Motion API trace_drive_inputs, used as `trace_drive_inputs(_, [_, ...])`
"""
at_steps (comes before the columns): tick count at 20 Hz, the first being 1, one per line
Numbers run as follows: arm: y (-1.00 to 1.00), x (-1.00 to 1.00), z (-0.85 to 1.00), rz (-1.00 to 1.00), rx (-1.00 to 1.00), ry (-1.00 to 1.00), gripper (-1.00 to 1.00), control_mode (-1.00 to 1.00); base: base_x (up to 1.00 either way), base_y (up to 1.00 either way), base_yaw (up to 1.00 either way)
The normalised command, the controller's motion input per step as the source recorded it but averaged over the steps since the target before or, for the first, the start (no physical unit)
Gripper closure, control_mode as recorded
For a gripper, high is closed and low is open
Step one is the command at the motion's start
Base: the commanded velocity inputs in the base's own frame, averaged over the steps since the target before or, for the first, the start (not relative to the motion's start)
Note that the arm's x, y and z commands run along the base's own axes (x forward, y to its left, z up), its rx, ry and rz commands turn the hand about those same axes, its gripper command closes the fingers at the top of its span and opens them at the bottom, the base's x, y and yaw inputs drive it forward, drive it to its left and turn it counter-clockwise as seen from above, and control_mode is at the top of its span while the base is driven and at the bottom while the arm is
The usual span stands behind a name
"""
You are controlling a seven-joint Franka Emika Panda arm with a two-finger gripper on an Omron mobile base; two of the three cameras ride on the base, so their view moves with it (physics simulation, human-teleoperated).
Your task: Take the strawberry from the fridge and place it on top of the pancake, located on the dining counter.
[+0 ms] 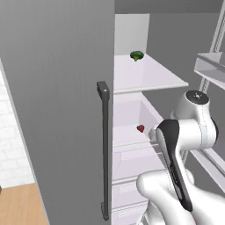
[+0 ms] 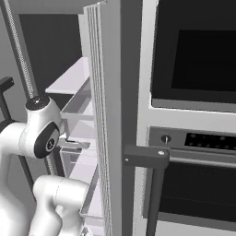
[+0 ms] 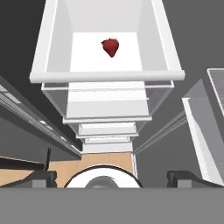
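The fridge (image 1: 57, 88) has its left door open and its right side open onto white shelves. The strawberry (image 1: 140, 128), a tiny red berry, lies on a middle shelf, inside a white-walled tray. In the hand view the strawberry (image 3: 110, 47) sits far ahead, near the top centre, behind the tray's front rim (image 3: 107, 76). My gripper (image 3: 113, 177) is open, its dark fingertips (image 3: 39, 177) wide apart with nothing between them, well short of the berry. The pancake and the dining counter are out of view.
A small green broccoli-like item (image 1: 136, 55) rests on the upper shelf. The long dark door handle (image 1: 104, 149) runs down the open left door. The open right door (image 2: 108, 115) with its bins stands edge-on beside a built-in oven (image 2: 193, 138). Clear drawers (image 3: 107, 103) stack below the tray.
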Motion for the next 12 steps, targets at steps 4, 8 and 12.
trace_drive_inputs(4, [0.0,0.0,0.0,0.0,0.0,0.0,-1.0,1.0,0.02,-0.01,0.0])
trace_drive_inputs(8, [0.0,0.0,0.0,0.0,0.0,0.0,-1.0,1.0,0.05,0.0,0.0])
trace_drive_inputs(12, [0.0,0.0,0.0,0.0,0.0,0.0,-1.0,1.0,0.0,0.0,0.0])
